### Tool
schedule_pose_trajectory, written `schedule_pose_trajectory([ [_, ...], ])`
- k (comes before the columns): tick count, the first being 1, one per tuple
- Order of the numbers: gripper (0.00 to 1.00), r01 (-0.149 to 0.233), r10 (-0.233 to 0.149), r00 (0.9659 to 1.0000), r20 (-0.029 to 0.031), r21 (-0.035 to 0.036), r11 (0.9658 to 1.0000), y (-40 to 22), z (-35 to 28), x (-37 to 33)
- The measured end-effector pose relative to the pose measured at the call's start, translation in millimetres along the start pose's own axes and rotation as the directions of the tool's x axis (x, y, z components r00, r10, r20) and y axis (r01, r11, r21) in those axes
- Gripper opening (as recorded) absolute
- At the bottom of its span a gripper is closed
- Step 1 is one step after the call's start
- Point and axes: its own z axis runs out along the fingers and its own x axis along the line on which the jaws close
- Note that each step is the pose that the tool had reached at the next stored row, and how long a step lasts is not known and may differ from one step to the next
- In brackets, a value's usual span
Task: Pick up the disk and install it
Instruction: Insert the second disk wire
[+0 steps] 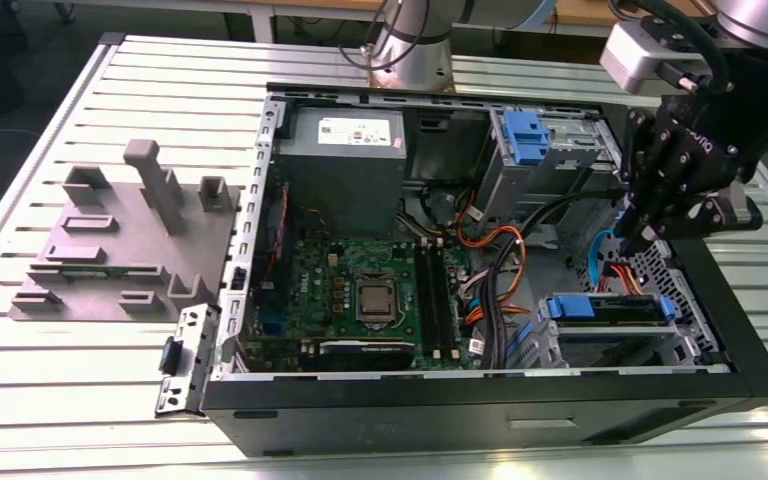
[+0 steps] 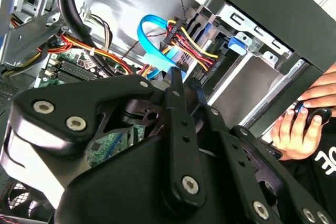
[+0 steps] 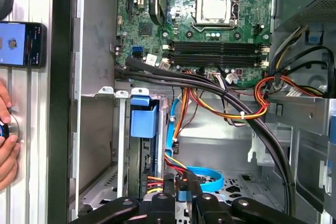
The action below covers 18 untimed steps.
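Note:
The disk sits in the drive bay at the near corner of the open computer case, on the exterior view's right. Its blue carrier handle sticks out of the bay in the first wrist view and shows again as the blue handle in the second wrist view. My black gripper hangs above the case just behind that bay, over the cables. Its fingers stand close together with nothing held, and a blue data cable lies behind them. The gripper is apart from the disk.
A bare blue bracket sits in the far bay. The grey power supply, motherboard and bundled cables fill the case. A grey fixture block stands on the slatted table. A person's hand and a phone lie beside the case.

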Motion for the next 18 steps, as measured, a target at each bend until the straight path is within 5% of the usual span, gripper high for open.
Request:
schedule_pose_trajectory([
  [18,0.24,0.000,0.000,1.0000,-0.0016,0.0000,1.0000,0.0,1.3,-0.5],
])
